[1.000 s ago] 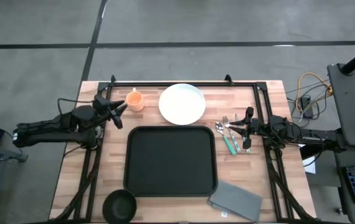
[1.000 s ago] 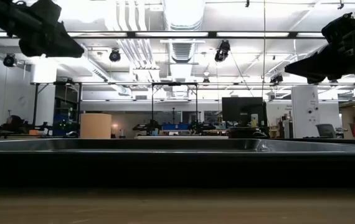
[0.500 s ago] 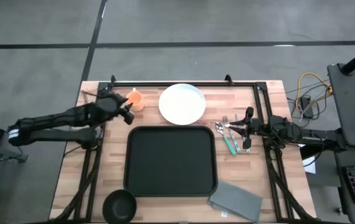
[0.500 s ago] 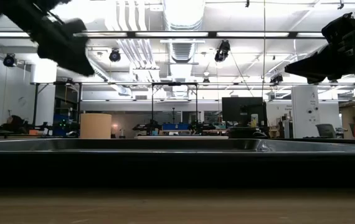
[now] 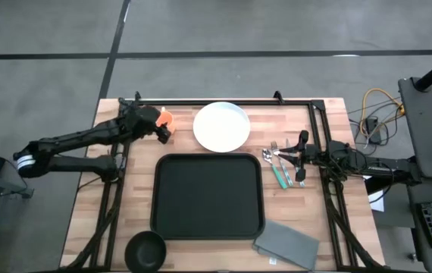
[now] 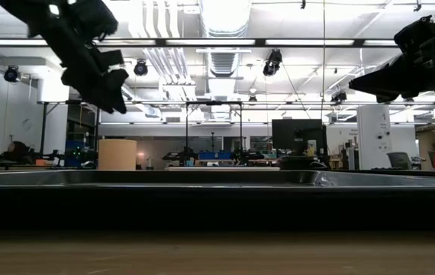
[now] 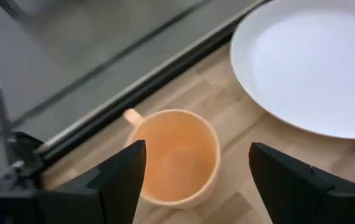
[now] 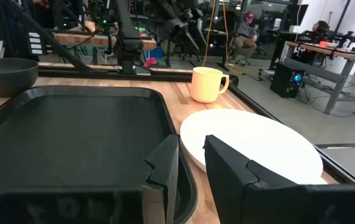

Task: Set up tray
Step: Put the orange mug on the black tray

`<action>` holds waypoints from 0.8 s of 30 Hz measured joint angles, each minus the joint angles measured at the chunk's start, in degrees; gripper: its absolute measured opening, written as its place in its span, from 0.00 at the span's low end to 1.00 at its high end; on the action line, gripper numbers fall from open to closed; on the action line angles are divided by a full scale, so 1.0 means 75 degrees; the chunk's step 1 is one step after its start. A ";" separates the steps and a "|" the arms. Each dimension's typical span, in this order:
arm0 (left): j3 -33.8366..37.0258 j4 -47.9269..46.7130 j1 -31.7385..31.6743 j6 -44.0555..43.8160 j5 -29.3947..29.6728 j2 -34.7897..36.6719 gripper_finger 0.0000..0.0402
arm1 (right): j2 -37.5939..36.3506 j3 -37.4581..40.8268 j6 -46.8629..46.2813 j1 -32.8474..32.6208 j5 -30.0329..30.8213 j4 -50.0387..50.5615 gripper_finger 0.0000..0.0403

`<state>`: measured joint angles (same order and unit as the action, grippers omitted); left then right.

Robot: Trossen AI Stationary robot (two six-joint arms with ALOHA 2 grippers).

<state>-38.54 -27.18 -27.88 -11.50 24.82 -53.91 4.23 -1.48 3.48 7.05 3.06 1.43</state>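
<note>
The left gripper (image 5: 161, 126) is covering part of the orange cup (image 5: 166, 118) at upper left, and the bottom edge is clipping the black bowl (image 5: 145, 251).

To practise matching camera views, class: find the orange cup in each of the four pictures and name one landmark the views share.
High view: orange cup at the table's far left, partly under the left end effector.
Low view: cup left of centre, beyond the tray's rim.
Left wrist view: cup between the open fingers.
Right wrist view: cup beyond the tray.
Shared landmark: the white plate beside it, also in both wrist views.
</note>
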 joint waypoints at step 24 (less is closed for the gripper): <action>-0.2826 -0.2099 -0.0533 0.0323 -0.0966 -0.3719 0.65 | 0.0009 -0.0001 0.0000 0.0000 -0.0004 0.0000 0.17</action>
<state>-59.74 -42.92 -31.88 -9.08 17.58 -81.80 4.29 -1.48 3.47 7.05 3.03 1.43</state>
